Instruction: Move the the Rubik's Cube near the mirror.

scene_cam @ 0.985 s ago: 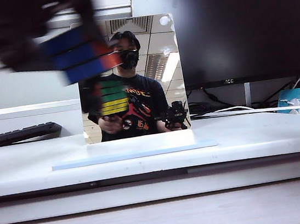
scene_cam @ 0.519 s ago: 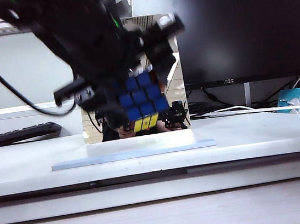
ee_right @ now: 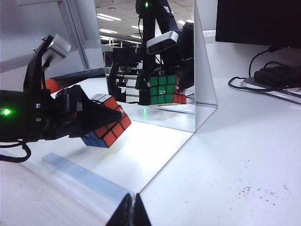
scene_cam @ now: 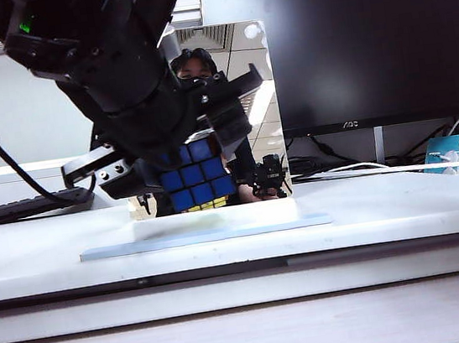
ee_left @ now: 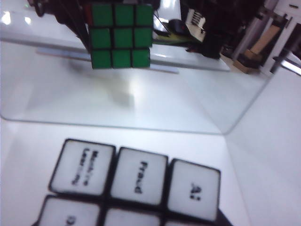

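Blue stickers face the exterior camera: the cube (scene_cam: 196, 174) hangs in the left gripper (scene_cam: 181, 174), jaws clamped on its sides, just above the mirror's (scene_cam: 261, 125) pale-blue base (scene_cam: 113, 249) and close in front of the glass. From the right wrist view the cube (ee_right: 106, 126) sits tilted, one corner lowest, clear of the base (ee_right: 80, 174) and not yet set down.

Risks, as I judge them: released while tilted, the cube would land on a corner and could roll or bounce off the base. Lowered further toward the glass, the bulky arm or the cube could knock the upright mirror and tip it. The right gripper (ee_right: 131, 213) waits low over the worktop (ee_right: 244, 155), well apart, jaws seemingly pressed together, so it poses no hazard.
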